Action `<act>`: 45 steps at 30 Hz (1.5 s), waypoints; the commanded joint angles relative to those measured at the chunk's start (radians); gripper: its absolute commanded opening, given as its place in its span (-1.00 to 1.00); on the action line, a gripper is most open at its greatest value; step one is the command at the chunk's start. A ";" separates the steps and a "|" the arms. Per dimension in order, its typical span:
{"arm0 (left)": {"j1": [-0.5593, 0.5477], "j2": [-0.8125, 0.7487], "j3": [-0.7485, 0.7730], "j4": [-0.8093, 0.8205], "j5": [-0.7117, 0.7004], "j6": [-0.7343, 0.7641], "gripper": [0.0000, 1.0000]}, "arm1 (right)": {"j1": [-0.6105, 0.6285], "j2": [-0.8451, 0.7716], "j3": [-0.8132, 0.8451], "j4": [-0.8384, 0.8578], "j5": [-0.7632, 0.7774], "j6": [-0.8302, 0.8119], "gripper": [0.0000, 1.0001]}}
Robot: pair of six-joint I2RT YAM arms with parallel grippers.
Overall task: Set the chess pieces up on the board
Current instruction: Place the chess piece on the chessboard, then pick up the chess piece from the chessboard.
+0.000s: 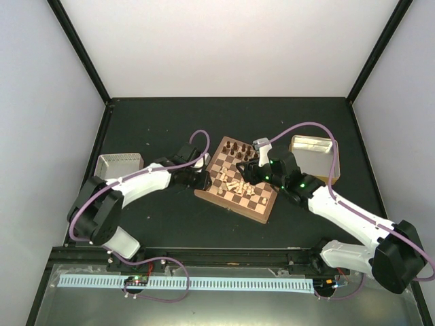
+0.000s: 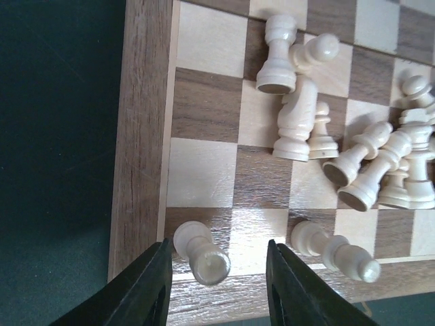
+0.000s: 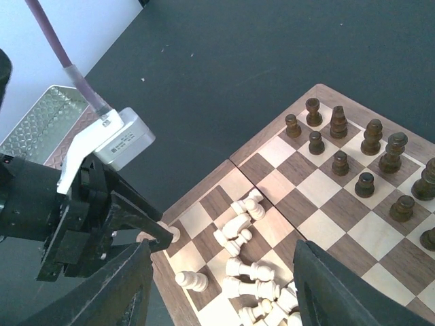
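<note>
The chessboard [image 1: 257,201] lies mid-table. The right gripper [image 3: 224,250] hangs wide open and empty over a toppled heap of cream pieces [image 3: 246,270]. The left gripper [image 2: 217,272], jaws parted, straddles one cream rook [image 2: 202,254] on the board's corner square without clasping it.

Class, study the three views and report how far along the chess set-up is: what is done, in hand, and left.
Done: the dark pieces stand in two rows at one end of the board. In hand: the left gripper is open around one cream piece at a corner square; the right gripper hovers open, empty. Left: the cream heap, mostly toppled mid-board, needs standing in place.
</note>
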 commanded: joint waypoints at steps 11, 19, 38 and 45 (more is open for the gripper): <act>-0.004 -0.374 -0.102 0.111 -0.068 -0.041 0.05 | 0.002 0.090 0.065 -0.087 0.007 0.043 0.16; -0.002 -0.696 -0.131 0.112 -0.171 -0.020 0.20 | 0.004 0.378 0.296 -0.296 -0.046 -0.003 -0.04; -0.002 -1.198 -0.027 -0.052 -0.404 0.276 0.83 | 0.039 0.708 0.566 -0.419 0.045 0.042 -0.23; -0.001 -1.235 -0.098 0.011 -0.433 0.275 0.83 | 0.042 0.743 0.590 -0.437 0.074 0.052 -0.32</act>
